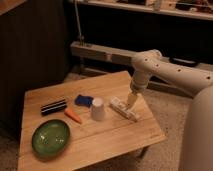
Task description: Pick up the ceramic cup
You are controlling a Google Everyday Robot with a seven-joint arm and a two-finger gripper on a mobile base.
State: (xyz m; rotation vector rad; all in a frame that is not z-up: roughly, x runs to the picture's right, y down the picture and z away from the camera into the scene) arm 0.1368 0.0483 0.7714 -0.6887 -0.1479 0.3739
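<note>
Pincer (131,101) hangs high over the right part of the wooden surface (112,137), well above a long white oblong object (122,109); whether it is open or closed cannot be told; the ceramic cup (98,109) stands just left of the oblong, apart from the pincer; orange carrot (73,116), blue object (83,100) and green bowl (50,137) lie farther left; dark shelving stands behind.
</note>
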